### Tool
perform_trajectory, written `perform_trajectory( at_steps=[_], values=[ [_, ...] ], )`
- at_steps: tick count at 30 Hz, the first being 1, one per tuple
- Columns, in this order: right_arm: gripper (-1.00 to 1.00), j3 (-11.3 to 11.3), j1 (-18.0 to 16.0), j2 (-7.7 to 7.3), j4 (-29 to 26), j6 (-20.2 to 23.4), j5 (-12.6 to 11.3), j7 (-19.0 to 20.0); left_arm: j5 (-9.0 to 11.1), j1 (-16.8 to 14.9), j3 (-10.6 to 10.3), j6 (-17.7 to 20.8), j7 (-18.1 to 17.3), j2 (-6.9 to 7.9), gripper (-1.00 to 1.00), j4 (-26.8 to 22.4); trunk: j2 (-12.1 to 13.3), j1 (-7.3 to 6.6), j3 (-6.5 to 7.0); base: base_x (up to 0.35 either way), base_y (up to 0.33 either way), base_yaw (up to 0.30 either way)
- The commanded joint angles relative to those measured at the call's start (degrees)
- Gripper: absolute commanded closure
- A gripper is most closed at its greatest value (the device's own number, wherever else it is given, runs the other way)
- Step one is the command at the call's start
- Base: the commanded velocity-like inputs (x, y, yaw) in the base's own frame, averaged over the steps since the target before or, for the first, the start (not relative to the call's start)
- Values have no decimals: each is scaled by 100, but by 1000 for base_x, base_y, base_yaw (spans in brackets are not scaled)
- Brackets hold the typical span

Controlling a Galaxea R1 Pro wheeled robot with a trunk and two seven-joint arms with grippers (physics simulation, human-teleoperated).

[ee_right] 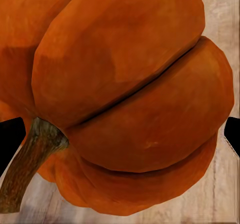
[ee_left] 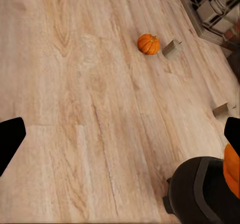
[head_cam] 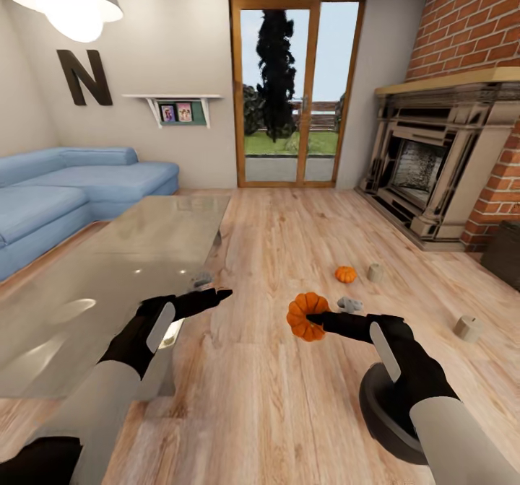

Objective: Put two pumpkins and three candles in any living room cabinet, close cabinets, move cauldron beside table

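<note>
The right pincer (head_cam: 312, 319) grips a pumpkin (head_cam: 305, 313) between its fingers above the floor (head_cam: 274, 254).

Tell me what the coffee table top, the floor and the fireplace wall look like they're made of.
Table top: clear glass, glossy, with lamp glare and the floor showing through. Floor: light wood planks, with grain and plank seams, satin finish. Fireplace wall: red brick, matte, with pale mortar lines. As rendered, all three are judged by look only.

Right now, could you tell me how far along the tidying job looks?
Early days. Nothing looks stowed yet. In hand: the right claw holds one pumpkin above the floor; the left claw hangs empty by the glass table. Left: the second pumpkin and two visible candles lie on the floor; no cabinet is in view, so closing cannot be judged, and the cauldron needs checking.
</note>
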Motion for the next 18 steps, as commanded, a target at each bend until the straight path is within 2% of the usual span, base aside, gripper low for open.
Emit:
perform_trajectory(
  at_steps=[1, 5, 18],
  values=[
    [100, -7, -4, 0, -4, 30, -7, 12, 37, -3, 2, 22, 4, -15, -100, 25, -2, -1, -5, 60, 0, -225],
    [100, -5, -6, 4, -3, 26, -8, 12, 33, -3, -3, -33, -2, -69, -100, 138, -2, -1, -5, 195, 0, -175],
    [100, 3, -7, 14, -3, 24, -7, 12, 32, -3, -12, -33, -10, -93, -100, 226, -2, -1, -5, 328, 6, -11]
  ],
)
